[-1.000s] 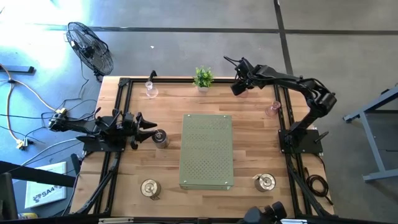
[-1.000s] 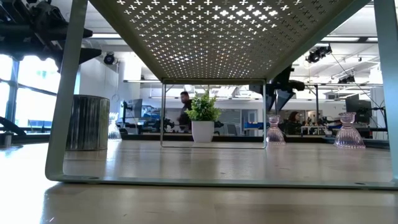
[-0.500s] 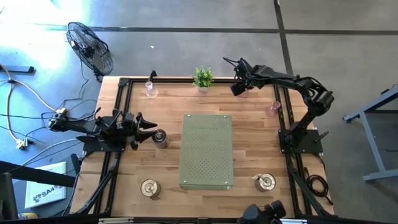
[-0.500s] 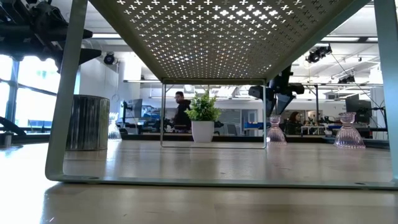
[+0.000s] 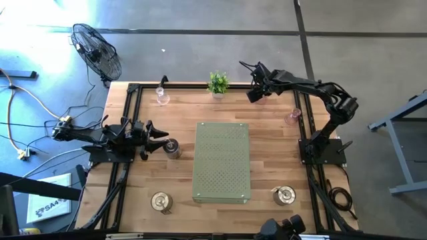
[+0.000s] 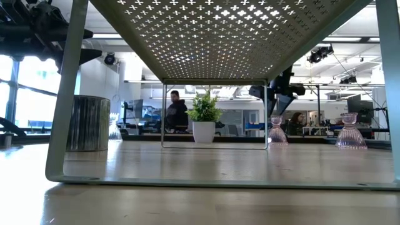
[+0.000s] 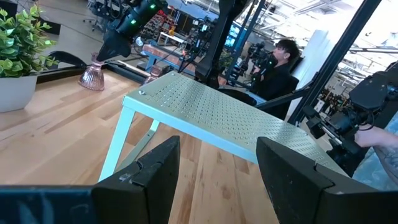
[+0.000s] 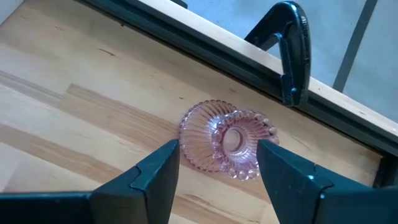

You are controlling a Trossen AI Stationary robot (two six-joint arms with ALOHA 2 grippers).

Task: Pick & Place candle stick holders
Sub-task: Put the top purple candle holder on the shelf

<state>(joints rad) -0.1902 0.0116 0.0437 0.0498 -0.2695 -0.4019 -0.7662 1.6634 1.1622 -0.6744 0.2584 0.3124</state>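
Note:
My right gripper hangs open, slanting down, just above a pink glass candle stick holder at the table's far edge; its fingers stand on either side of the holder, clear of it. The low view shows the same gripper above that holder. One more pink holder and a clear glass one stand upright on their bases. Three silver holders also stand on the table. My left gripper waits open and level at the left edge, next to the nearest silver holder.
A pale green perforated metal stand takes up the table's middle. A small potted plant stands at the far edge, left of my right gripper. A black clamp sits on the far rail behind the pink holder. People show in the room beyond.

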